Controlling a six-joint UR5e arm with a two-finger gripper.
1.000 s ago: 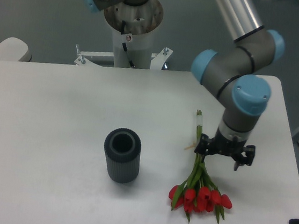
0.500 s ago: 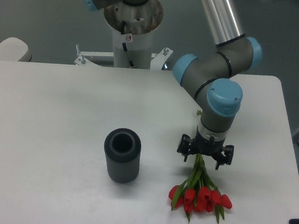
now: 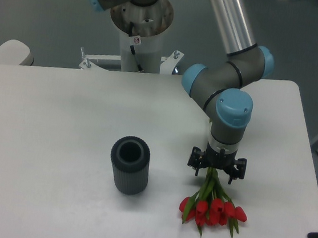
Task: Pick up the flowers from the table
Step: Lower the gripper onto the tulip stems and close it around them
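The flowers lie flat on the white table at the front right, red tulip heads toward the front edge and green stems running back under the arm. My gripper points straight down over the stems, just behind the heads. Its fingers stand spread, one on each side of the stems, and hold nothing. The back part of the stems and the string tie are hidden by the wrist.
A dark ribbed cylindrical vase stands upright left of the flowers, about a hand's width from the gripper. The robot's base column stands behind the table's back edge. The table's right edge runs close to the arm.
The gripper has moved left, from the right side of the stems to directly over them. The flowers and the vase have not moved.
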